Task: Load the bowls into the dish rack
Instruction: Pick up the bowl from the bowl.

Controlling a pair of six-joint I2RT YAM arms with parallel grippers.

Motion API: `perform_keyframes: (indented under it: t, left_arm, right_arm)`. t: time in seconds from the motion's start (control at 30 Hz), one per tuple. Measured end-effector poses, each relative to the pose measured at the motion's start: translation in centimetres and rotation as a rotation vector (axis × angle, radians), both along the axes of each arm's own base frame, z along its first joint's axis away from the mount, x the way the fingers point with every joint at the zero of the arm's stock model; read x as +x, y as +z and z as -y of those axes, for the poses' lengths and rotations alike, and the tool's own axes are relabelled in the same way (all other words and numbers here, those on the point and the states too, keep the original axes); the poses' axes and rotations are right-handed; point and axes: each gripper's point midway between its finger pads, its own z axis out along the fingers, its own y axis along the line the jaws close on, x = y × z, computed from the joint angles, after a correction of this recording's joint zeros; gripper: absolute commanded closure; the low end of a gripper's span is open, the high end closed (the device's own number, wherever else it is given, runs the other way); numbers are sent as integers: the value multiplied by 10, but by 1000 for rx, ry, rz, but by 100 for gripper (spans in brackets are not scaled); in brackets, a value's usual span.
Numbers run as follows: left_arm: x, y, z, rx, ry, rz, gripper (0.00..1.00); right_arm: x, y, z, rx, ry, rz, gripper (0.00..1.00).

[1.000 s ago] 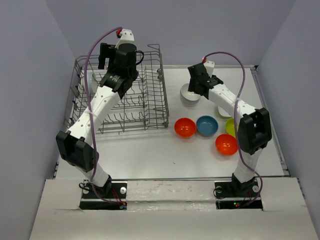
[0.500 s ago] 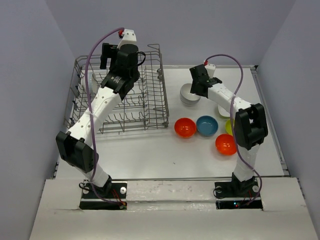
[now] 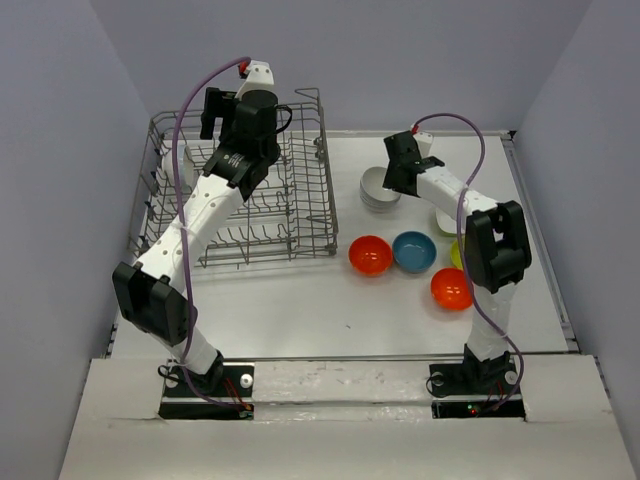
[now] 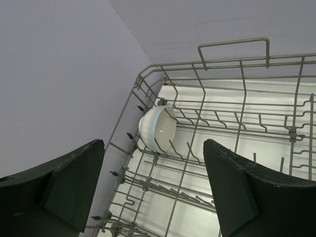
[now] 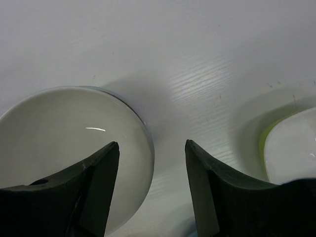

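Note:
The dish rack (image 3: 300, 200) is a grey wire basket at the back left. One white bowl (image 4: 159, 127) stands on edge between tines near its far left corner. My left gripper (image 3: 212, 115) (image 4: 154, 145) hovers open above that end, holding nothing. A stack of white bowls (image 3: 376, 190) (image 5: 64, 143) sits right of the rack. My right gripper (image 3: 393, 183) (image 5: 152, 145) is open and straddles the top bowl's right rim, one finger (image 5: 98, 187) inside, the other finger (image 5: 207, 187) outside.
Two orange-red bowls (image 3: 370, 254) (image 3: 452, 288), a blue bowl (image 3: 414, 251) and a yellow-green bowl (image 3: 460, 252) lie on the table in front of the stack. Another white bowl (image 3: 444, 221) (image 5: 291, 148) sits right of the stack, partly behind my right arm.
My right gripper has moved down to the white stack and its jaws have narrowed around the rim. The left arm has barely moved.

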Motion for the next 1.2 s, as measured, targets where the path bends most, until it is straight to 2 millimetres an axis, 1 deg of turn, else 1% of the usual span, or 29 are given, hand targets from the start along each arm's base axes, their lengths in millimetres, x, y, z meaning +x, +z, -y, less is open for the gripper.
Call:
perform_keyframes:
  t: [0.13, 0.37, 0.53, 0.57, 0.67, 0.77, 0.83, 0.87, 1.0, 1.13, 1.17, 1.2]
  left_arm:
    - [0, 1, -1, 3, 6, 1, 6]
    - [-1, 1, -1, 11, 9, -2, 6]
    - [-2, 1, 0, 14, 8, -2, 6]
    - [-2, 1, 0, 14, 9, -2, 6]
    - [-2, 1, 0, 15, 9, -2, 6]
    - [-2, 2, 0, 16, 12, -2, 6]
    - [-3, 2, -1, 18, 15, -2, 6]
    - [-3, 2, -1, 19, 16, -2, 6]
    - [-3, 2, -2, 22, 19, -3, 6]
    - [-3, 2, -2, 23, 22, -3, 6]
    - [-3, 2, -2, 24, 22, -3, 6]
    - [-4, 2, -2, 24, 22, -3, 6]
  right_arm:
    - [2, 0, 4, 13, -6, 1, 42]
    - [6, -2, 4, 39, -1, 8, 43]
    - [4, -8, 3, 49, 8, -4, 43]
    - [4, -10, 3, 50, 9, -8, 46]
    - [3, -13, 4, 53, 9, -11, 48]
    - [2, -16, 4, 59, 11, -18, 57]
    - [3, -17, 4, 63, 12, -19, 66]
    - [3, -17, 4, 67, 11, -18, 66]
    - [4, -17, 2, 75, 16, -16, 74]
    - [5, -16, 1, 82, 20, -13, 79]
    - [5, -16, 0, 84, 21, -12, 83]
    - [5, -16, 0, 84, 22, -11, 84]
